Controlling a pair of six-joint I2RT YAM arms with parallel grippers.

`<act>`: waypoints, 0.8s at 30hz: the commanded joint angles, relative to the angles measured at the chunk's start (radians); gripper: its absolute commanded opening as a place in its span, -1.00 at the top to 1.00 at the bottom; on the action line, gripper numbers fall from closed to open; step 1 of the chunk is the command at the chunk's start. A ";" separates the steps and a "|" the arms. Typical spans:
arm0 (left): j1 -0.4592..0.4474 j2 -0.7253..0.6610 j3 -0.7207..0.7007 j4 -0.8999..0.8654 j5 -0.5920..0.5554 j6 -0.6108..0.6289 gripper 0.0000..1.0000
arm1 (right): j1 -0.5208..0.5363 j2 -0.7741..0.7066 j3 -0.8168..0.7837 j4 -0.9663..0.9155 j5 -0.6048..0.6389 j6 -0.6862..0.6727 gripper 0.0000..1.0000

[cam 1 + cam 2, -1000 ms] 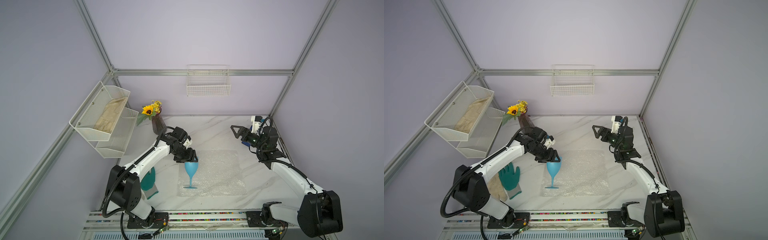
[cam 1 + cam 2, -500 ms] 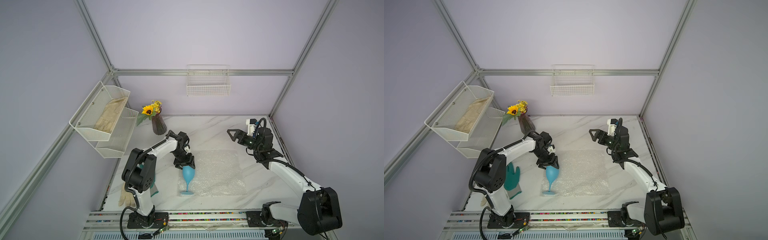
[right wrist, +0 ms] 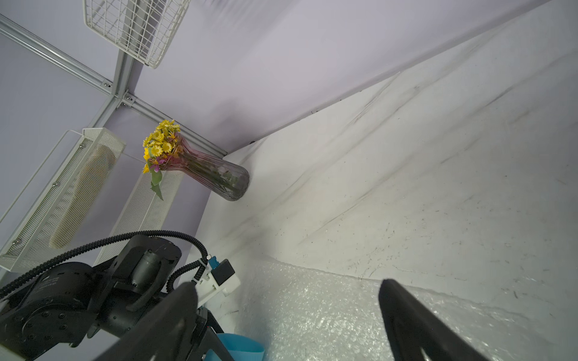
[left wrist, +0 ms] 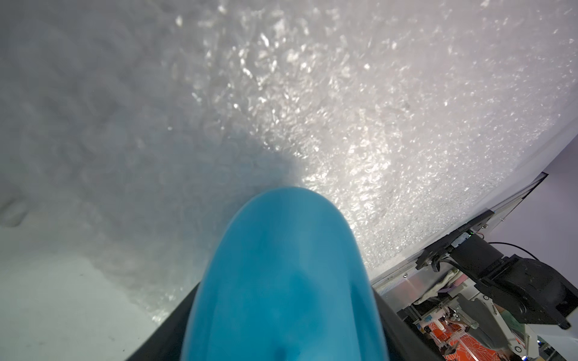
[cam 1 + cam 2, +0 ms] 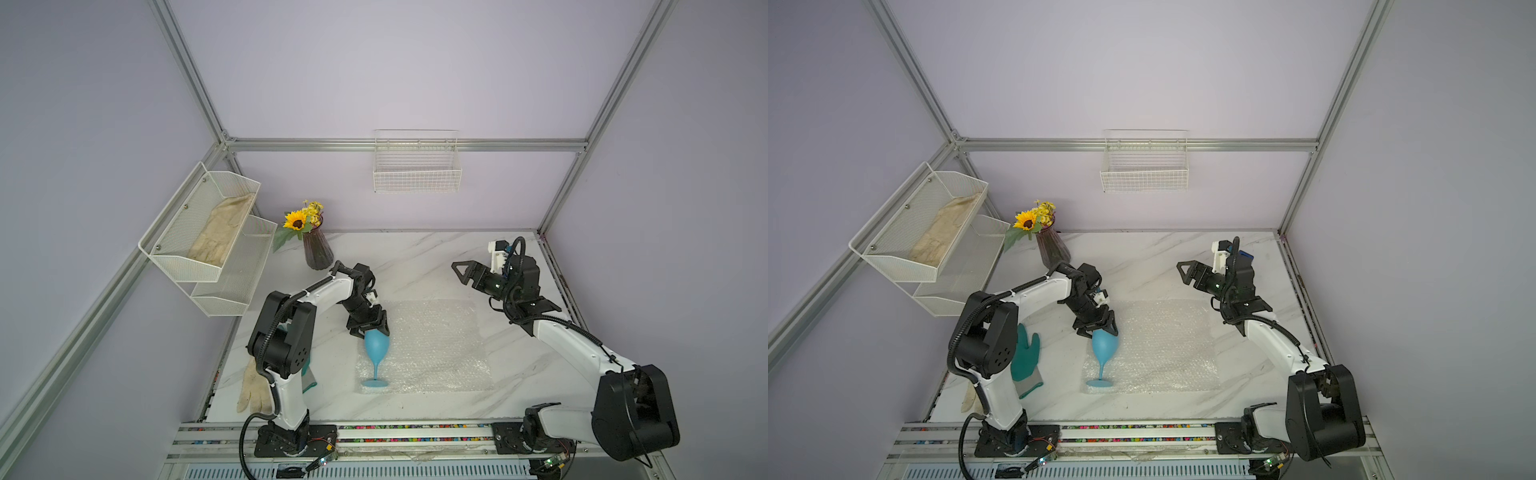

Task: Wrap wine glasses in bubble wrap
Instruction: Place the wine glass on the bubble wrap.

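Left pincer [image 5: 370, 328] grips the goblet [image 5: 376, 345] by its cup, seemingly in contact, though the wrist view is blurred. The foot rests on the near-left corner of the bubble wrap [image 5: 436, 345]. Right pincer [image 5: 460, 274] is wide open and empty above the worktop [image 5: 415, 266].

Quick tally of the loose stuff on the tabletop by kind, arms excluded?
goblet: 1
bubble wrap sheet: 1
flower vase: 1
gloves: 2 (teal glove, cream glove)
blue item behind the right arm: 1
Total: 6
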 commanded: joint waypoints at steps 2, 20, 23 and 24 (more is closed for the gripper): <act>0.007 0.004 0.058 0.014 0.008 0.004 -0.54 | 0.006 0.017 0.023 -0.025 0.010 0.001 -0.88; 0.149 -0.462 -0.154 0.113 -0.105 -0.054 -0.92 | 0.279 0.084 0.054 -0.078 0.085 0.135 -0.68; 0.160 -0.563 -0.300 0.171 -0.102 -0.068 -0.75 | 0.381 0.112 0.073 -0.100 0.088 0.186 -0.61; 0.160 -0.588 -0.347 0.186 -0.116 -0.080 -0.69 | 0.413 0.118 0.079 -0.106 0.091 0.195 -0.59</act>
